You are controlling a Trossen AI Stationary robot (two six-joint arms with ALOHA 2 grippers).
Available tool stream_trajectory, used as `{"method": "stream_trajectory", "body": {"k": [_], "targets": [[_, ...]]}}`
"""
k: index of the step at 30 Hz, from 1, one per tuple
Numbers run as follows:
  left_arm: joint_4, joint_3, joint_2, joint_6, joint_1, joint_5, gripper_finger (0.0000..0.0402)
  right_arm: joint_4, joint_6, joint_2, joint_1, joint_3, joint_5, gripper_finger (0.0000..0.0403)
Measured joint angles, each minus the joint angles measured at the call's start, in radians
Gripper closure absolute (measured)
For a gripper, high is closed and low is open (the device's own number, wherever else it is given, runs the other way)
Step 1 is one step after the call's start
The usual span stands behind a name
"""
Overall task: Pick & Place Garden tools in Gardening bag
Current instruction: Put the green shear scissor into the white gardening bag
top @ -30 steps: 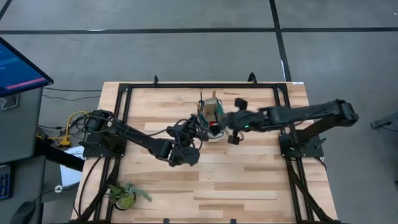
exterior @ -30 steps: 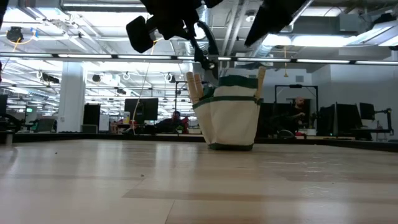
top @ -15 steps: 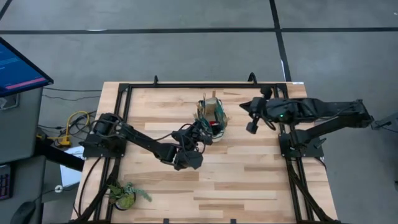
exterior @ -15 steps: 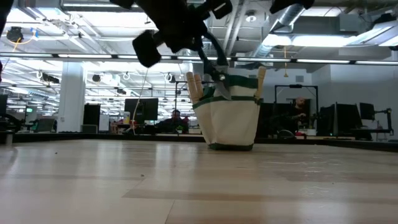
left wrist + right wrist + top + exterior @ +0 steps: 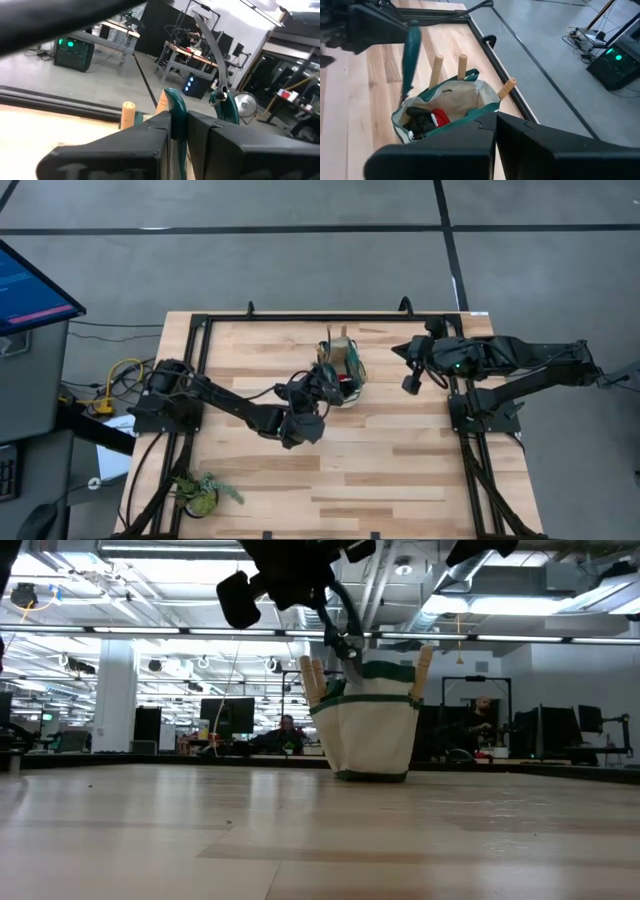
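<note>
Left hand (image 5: 322, 385) clamped on the cream fabric bag's (image 5: 368, 736) green handle (image 5: 411, 52), right hand (image 5: 408, 365) closed empty well off to the side.

The gardening bag (image 5: 345, 372), a small round cream fabric tote with dark green trim, is stood upright near the far middle of the table. Three wooden handles (image 5: 436, 69) are seen projecting above its rim. A red piece (image 5: 440, 118) and a black tool (image 5: 420, 121) are contained inside. One green bag handle (image 5: 411, 50) is raised upright.
</note>
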Motion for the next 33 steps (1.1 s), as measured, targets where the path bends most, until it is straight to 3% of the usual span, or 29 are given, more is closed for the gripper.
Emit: {"method": "stream_trajectory", "body": {"k": [18,27,33], "targets": [[0.016,0.000,0.062,-0.012,0.014,0.024,0.0385,-0.012,-0.034,0.000,0.000,0.000,-0.001,0.0403],[0.021,0.000,0.066,0.037,0.017,0.065,0.0356,-0.004,-0.033,0.000,0.000,0.000,-0.009,0.0403],[0.025,0.000,0.073,0.040,0.019,0.069,0.0370,0.001,-0.029,0.006,0.001,0.000,-0.013,0.0403]]}}
